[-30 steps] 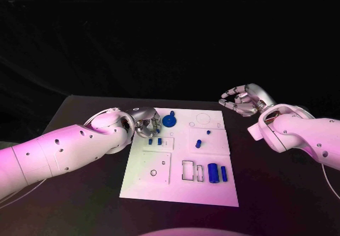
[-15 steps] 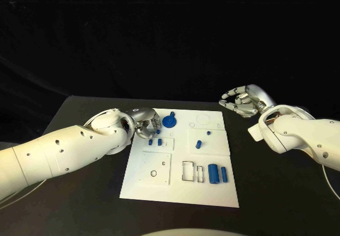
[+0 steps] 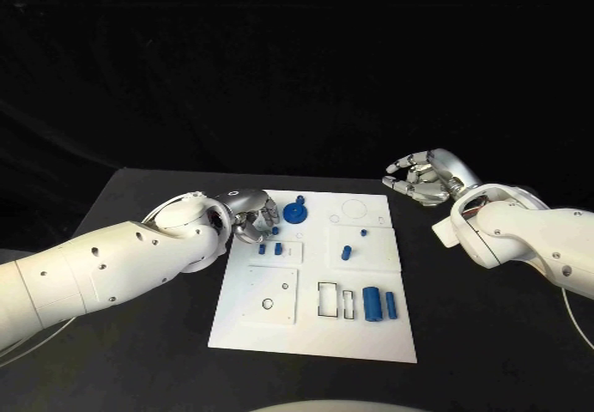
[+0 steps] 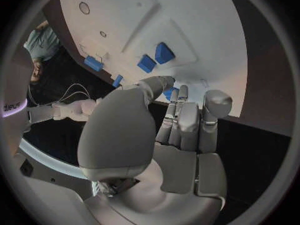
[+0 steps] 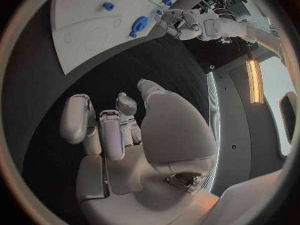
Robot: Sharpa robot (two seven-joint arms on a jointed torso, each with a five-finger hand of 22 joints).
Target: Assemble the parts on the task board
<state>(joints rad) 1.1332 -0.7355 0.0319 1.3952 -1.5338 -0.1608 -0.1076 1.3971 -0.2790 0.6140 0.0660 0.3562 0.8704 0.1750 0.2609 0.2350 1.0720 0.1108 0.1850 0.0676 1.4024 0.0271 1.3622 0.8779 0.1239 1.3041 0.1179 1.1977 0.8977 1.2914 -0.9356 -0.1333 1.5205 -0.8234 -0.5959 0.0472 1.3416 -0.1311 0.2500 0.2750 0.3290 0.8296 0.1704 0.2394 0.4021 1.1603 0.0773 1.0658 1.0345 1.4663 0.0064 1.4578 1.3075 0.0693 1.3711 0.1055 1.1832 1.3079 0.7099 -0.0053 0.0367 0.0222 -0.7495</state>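
Observation:
The white task board [image 3: 316, 330] lies mid-table. On it are a round blue part [image 3: 296, 209], four small blue pieces [image 3: 270, 249], a blue peg [image 3: 347, 251] and two blue cylinders [image 3: 380, 303]. My left hand [image 3: 254, 215] hovers at the board's far left edge with its fingers curled. A small blue piece [image 4: 169, 92] shows at the thumb tip [image 4: 164, 81], and I cannot tell whether it is held. My right hand [image 3: 421, 178] hangs above the table beyond the board's far right corner. Its fingers [image 5: 103, 125] are curled in on nothing.
A raised square plate [image 3: 270, 293] with two holes sits on the board's near left. An empty rectangular slot [image 3: 330, 299] lies beside the cylinders. In the right wrist view the board [image 5: 81, 15] and my left hand [image 5: 187, 25] show across bare black table [image 3: 495, 326].

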